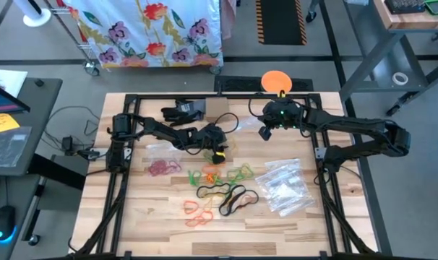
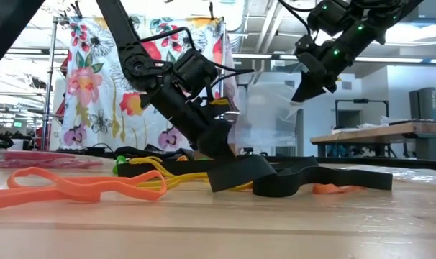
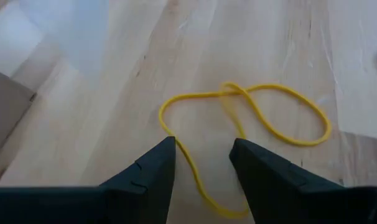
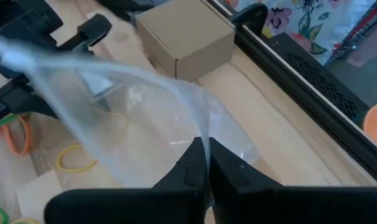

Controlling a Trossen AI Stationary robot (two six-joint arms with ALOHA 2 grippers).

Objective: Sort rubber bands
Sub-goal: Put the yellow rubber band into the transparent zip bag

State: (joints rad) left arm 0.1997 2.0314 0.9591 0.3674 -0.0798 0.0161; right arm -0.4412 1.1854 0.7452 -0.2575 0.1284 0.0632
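Left end effector [image 3: 202,163] down on the tabletop [image 3: 114,112], fingers parted astride a yellow band [image 3: 263,112], nothing gripped yet. Right end effector [image 4: 207,165] pinched shut on a clear bag [image 4: 132,118], held up at far centre. Pick step; next: close, lift, drop into bag.

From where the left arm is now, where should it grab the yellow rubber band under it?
Take the yellow band at the strand running between the left end effector fingers, coming straight down. It lies flat on the table in a twisted loop, so only a top pinch across one strand looks workable.
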